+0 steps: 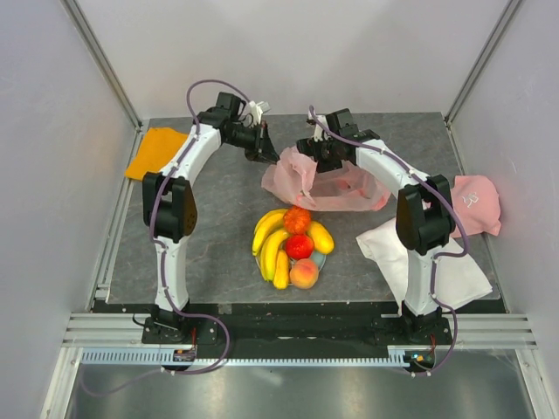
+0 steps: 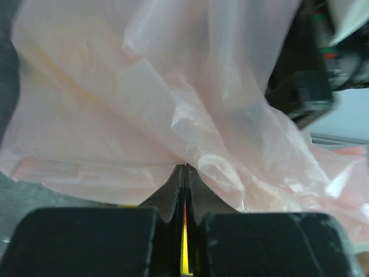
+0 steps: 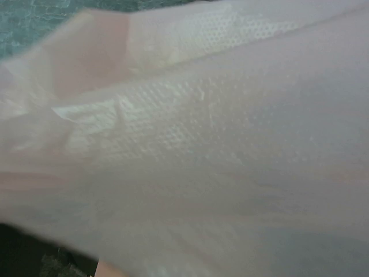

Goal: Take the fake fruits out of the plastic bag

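Top external view: your left gripper [image 1: 264, 154] is pinched tight on the far left edge of the plastic bag [image 1: 332, 188], fingers pressed together on the pink film. Your right gripper [image 1: 310, 157] sits at the bag's far rim, jaws spread wide, and film blankets its wrist camera, so you cannot tell what it touches. The fake fruits [image 1: 293, 240] lie heaped on a plate [image 1: 218, 201] just in front of the bag, between both arms, with an orange cloth [image 1: 155, 150] far left and a white cloth [image 1: 437, 262] and pink cap [image 1: 479, 202] crowding your right arm.
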Action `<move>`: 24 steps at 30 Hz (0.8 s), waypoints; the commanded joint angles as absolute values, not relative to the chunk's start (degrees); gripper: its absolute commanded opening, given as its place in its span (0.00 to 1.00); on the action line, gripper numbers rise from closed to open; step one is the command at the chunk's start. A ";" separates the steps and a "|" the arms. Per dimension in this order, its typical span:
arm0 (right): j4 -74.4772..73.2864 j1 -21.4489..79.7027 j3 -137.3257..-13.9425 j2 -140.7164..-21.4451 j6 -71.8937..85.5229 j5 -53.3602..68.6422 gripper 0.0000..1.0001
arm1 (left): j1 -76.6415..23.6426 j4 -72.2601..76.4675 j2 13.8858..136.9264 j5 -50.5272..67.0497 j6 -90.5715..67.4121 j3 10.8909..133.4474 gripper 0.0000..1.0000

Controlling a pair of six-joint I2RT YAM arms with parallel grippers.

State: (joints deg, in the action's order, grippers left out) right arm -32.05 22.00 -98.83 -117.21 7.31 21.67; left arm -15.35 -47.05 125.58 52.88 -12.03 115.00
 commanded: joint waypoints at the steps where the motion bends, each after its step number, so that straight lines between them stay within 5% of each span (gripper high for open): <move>1: -29.71 22.06 -99.85 -114.96 7.82 18.64 0.98 | -13.19 -47.72 119.80 49.83 -3.96 125.58 0.02; 7: -28.56 22.06 -98.53 -113.91 8.26 18.19 0.98 | -13.27 -48.86 118.74 54.23 -2.11 131.76 0.02; 18: -28.65 22.67 -93.61 -109.69 7.21 17.40 0.98 | -13.62 -54.32 109.87 47.99 6.95 110.66 0.02; 21: -29.53 24.42 -90.63 -106.36 5.28 12.95 0.98 | -13.45 -54.32 107.33 45.36 6.15 109.95 0.36; 24: -29.53 25.13 -89.04 -105.03 4.92 7.50 0.98 | -13.45 -54.14 105.13 45.09 6.77 109.25 0.44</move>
State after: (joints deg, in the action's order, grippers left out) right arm -30.59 23.46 -90.61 -109.67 6.46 14.59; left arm -13.74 -54.50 112.60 46.52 4.14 108.81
